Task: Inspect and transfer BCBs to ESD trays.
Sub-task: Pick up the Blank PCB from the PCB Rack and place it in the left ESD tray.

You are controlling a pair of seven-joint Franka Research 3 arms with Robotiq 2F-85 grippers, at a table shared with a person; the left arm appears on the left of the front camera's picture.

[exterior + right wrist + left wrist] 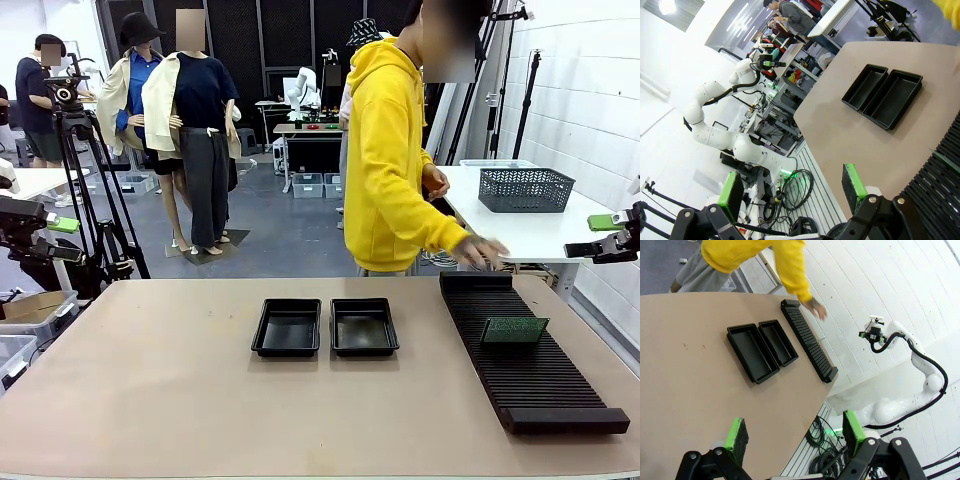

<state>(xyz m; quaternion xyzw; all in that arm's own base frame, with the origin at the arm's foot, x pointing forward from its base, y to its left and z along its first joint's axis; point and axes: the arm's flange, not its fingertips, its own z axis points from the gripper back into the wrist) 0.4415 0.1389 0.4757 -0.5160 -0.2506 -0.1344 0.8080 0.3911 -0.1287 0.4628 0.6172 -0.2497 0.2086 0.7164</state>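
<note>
Two empty black ESD trays (287,327) (364,326) lie side by side at the table's middle. One green BCB (514,330) stands on edge in the long black ribbed rack (530,350) at the right. The person in a yellow hoodie has a hand (480,250) at the rack's far end. My left gripper (65,240) hangs open off the table's left side, well away from the trays. My right gripper (595,236) hangs open off the right side, beyond the rack. Both trays (752,352) (893,97) lie far ahead of the open green pads (736,437) (852,182) in each wrist view.
A grey mesh basket (526,188) sits on a white table behind the rack. A camera tripod (85,180) stands at the far left. The near half of the brown table (200,410) is bare.
</note>
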